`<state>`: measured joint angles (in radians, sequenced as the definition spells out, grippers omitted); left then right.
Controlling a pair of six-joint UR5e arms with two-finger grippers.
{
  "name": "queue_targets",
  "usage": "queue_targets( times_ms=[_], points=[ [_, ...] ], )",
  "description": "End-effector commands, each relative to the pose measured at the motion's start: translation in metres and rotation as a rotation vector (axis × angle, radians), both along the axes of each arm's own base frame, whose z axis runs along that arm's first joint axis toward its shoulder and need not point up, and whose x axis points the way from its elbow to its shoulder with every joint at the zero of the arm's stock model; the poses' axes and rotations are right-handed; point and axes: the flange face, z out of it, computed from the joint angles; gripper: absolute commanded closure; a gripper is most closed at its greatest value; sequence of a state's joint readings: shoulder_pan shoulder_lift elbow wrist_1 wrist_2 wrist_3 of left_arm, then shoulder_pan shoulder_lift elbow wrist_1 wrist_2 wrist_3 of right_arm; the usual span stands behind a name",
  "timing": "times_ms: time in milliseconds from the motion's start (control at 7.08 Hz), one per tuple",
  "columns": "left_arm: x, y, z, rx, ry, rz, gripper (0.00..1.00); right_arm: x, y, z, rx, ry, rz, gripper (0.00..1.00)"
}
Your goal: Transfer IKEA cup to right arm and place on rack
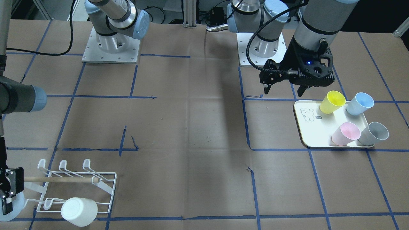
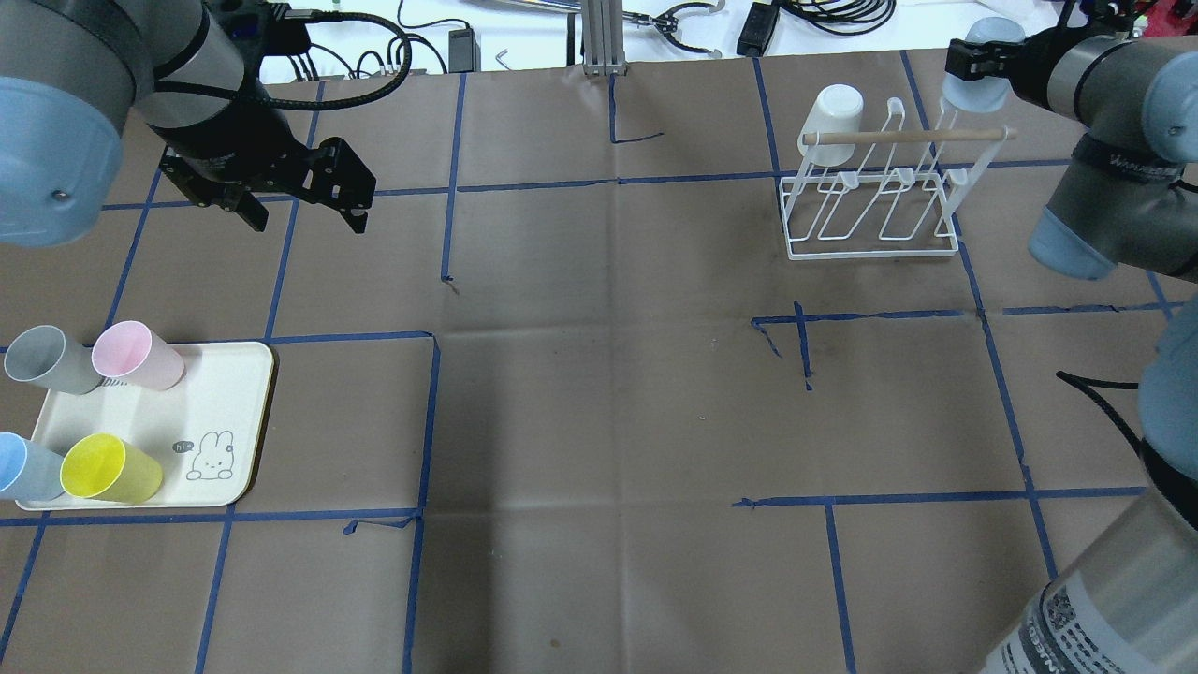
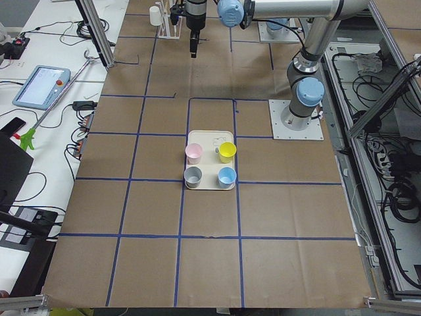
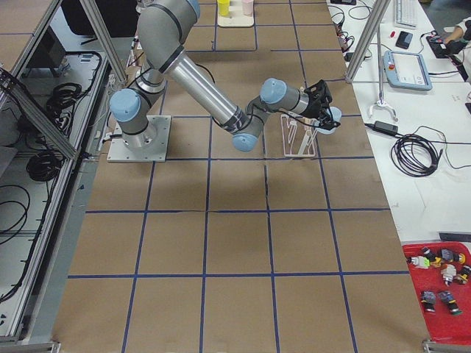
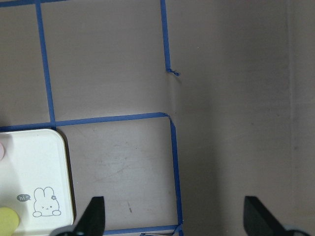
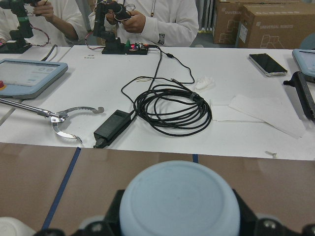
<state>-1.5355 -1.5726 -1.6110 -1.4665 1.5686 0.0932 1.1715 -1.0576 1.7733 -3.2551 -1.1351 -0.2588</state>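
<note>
My right gripper (image 2: 973,64) is shut on a pale blue IKEA cup (image 2: 980,84), held upside down at the outer end of the white wire rack (image 2: 870,245). In the right wrist view the cup's base (image 6: 179,201) fills the space between the fingers. In the front view the cup (image 1: 14,209) sits by a rack prong; I cannot tell whether it rests on it. A white cup (image 2: 831,114) hangs upturned on the rack. My left gripper (image 2: 304,211) is open and empty, above the table beyond the tray (image 2: 239,398).
The cream tray (image 1: 311,132) holds a yellow cup (image 1: 332,102), a blue cup (image 1: 359,103), a pink cup (image 1: 345,134) and a grey cup (image 1: 373,133). A wooden dowel (image 2: 908,137) crosses the rack. Cables and tools lie on the white bench beyond the table.
</note>
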Motion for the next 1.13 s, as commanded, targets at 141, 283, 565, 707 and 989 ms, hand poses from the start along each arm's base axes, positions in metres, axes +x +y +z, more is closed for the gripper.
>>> queue_targets(
  times_ms=[141, 283, 565, 707, 989],
  points=[
    [-0.001, 0.0, 0.0, -0.001, 0.005, 0.044, 0.0, 0.013, 0.001, -0.016, 0.026, -0.026, 0.011, 0.81],
    [-0.002, 0.0, 0.0, -0.001, 0.006, 0.056, 0.0, 0.012, 0.0, -0.024, 0.04, -0.031, 0.01, 0.78],
    [-0.002, 0.001, 0.001, -0.002, 0.006, 0.059, 0.0, 0.009, 0.001, -0.03, 0.065, -0.041, 0.003, 0.0],
    [-0.002, 0.001, 0.001, -0.002, 0.006, 0.061, 0.0, 0.01, 0.002, -0.033, 0.071, -0.043, 0.003, 0.0],
    [-0.002, 0.0, 0.0, -0.001, 0.008, 0.061, 0.0, 0.009, 0.0, -0.022, 0.05, -0.034, 0.006, 0.0]
  ],
)
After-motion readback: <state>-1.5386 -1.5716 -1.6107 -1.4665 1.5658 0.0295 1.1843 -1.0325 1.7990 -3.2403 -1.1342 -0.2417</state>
